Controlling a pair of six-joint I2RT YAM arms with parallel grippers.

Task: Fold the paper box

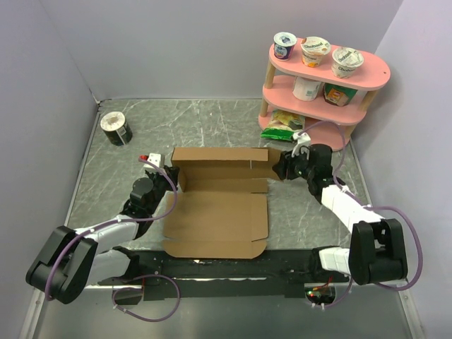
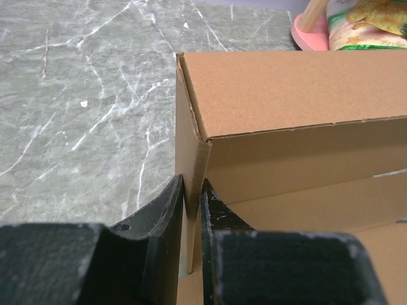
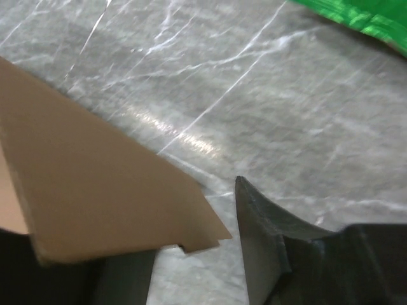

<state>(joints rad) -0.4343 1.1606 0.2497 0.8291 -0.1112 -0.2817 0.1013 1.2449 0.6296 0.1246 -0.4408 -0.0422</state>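
The paper box is plain brown cardboard in the middle of the table, its far wall folded up and a wide panel lying flat toward the arms. My left gripper is at the box's left end. In the left wrist view its fingers are shut on the upright side wall of the paper box. My right gripper is at the box's right end. In the right wrist view it stands open, with a flap of the paper box lying over the left finger and apart from the right finger.
A pink three-tier shelf with yogurt cups and cartons stands at the back right, and a green snack bag lies at its foot, just behind the right gripper. A dark round can lies at the back left. Grey walls close in the table.
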